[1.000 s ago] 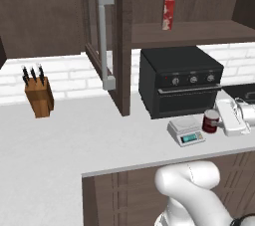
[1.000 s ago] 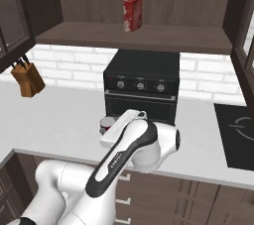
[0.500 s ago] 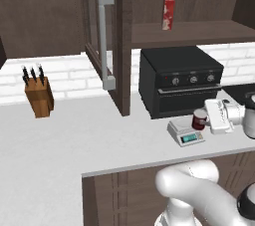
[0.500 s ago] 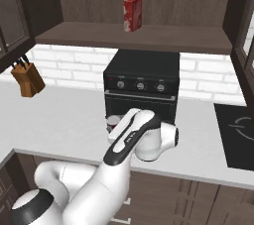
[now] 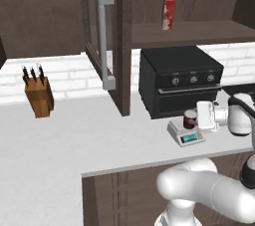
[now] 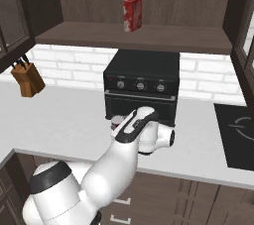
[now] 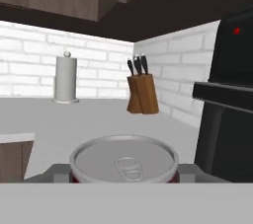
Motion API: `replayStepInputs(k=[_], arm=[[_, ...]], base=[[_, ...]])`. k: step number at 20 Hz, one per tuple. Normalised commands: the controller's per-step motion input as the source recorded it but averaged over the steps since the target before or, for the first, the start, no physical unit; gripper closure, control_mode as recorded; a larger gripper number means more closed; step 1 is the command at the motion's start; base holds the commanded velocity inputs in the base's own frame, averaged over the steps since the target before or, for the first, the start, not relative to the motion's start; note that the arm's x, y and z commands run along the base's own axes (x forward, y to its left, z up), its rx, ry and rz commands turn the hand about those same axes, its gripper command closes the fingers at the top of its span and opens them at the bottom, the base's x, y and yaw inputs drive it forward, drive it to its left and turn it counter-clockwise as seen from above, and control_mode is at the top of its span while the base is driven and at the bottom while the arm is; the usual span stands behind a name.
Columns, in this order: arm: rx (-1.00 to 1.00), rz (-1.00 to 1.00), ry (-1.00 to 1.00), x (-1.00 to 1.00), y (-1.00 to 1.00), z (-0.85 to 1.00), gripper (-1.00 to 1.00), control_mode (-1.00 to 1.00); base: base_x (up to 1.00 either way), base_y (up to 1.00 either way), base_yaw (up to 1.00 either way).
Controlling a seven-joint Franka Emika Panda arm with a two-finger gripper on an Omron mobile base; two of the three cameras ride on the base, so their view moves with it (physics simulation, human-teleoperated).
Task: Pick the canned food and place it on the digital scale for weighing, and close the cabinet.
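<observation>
Brown wooden knife block (image 5: 40, 97) far left on the pale counter (image 5: 74, 140), well apart from the rest. Dark cabinet (image 5: 107, 41) door hangs open, grey bar handle (image 5: 105, 38) facing out. Right of it, black oven (image 5: 179, 79); red-and-white box (image 5: 168, 13) on the shelf above. Digital scale (image 5: 186, 133) in front of the oven, canned food (image 5: 190, 119) standing on its platform. Gripper (image 5: 205, 116) just right of the can, at its side; hand view shows the can's silvery top (image 7: 123, 159) between the fingers, which sit clamped on it.
</observation>
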Motion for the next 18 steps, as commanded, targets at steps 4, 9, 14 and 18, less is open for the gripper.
replayStepInputs(k=[4, 9, 14, 18], arm=[[0.00, -0.09, 0.00, 0.39, 0.00, -0.46, 1.00, -1.00], [0.00, -0.06, 0.00, 0.32, 0.00, -0.26, 1.00, -1.00], [0.00, 0.00, -0.06, 0.32, -0.01, -0.19, 1.00, -1.00], [0.00, 0.00, -0.03, 0.33, 0.00, -0.21, 1.00, -1.00]], base=[[0.00, 0.00, 0.00], [0.00, 0.00, 0.00], [0.00, 0.00, 0.00], [0.00, 0.00, 0.00]])
